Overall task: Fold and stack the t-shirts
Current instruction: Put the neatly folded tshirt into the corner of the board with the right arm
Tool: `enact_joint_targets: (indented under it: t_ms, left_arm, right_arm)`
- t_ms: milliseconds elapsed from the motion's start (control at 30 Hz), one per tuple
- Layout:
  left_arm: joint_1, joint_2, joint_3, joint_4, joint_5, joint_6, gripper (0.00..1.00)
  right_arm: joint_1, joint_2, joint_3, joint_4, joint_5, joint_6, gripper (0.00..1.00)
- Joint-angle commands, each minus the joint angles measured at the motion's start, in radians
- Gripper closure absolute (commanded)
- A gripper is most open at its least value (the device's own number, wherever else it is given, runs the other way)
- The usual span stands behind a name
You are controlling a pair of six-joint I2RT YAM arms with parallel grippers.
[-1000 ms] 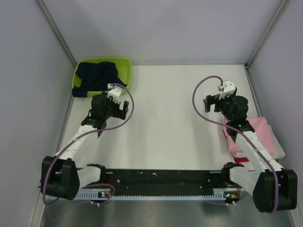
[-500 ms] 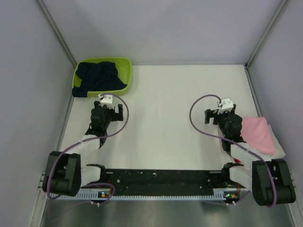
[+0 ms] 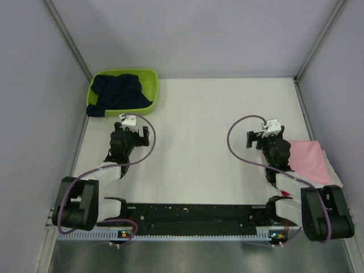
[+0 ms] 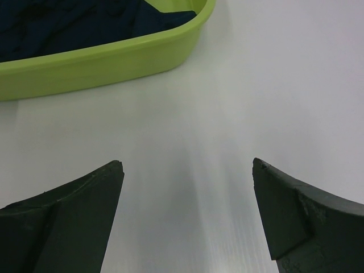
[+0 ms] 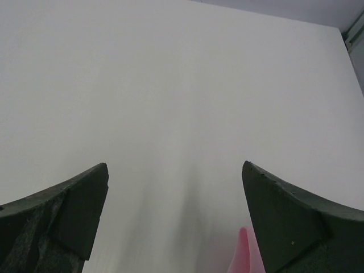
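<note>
A dark navy t-shirt (image 3: 118, 92) lies crumpled in the lime-green basket (image 3: 152, 79) at the far left; it also shows in the left wrist view (image 4: 68, 23). A folded light pink t-shirt (image 3: 310, 159) lies at the right edge, on top of a white one (image 3: 336, 179); a pink corner shows in the right wrist view (image 5: 243, 256). A bit of red cloth shows under the pink and white t-shirts. My left gripper (image 3: 138, 132) is open and empty over bare table just in front of the basket. My right gripper (image 3: 256, 138) is open and empty, left of the pink t-shirt.
Grey walls close the table on the left, back and right. The basket's rim (image 4: 114, 57) lies close ahead of the left fingers. The black base rail (image 3: 193, 219) runs along the near edge.
Both arms have drawn back toward their bases. The left gripper moved away from the basket, and the right arm still covers the left part of the pink t-shirt.
</note>
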Motion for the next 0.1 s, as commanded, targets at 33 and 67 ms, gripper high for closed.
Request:
enact_joint_targets:
  t_ms: [33,67]
  left_arm:
    - [0.003,0.002,-0.011,0.073,0.008,0.003,0.01]
    - [0.003,0.003,-0.006,0.072,0.000,-0.001,0.01]
  right_arm:
    - [0.000,0.002,-0.002,0.062,0.007,0.004,0.01]
    - [0.000,0.003,0.002,0.062,0.007,0.004,0.01]
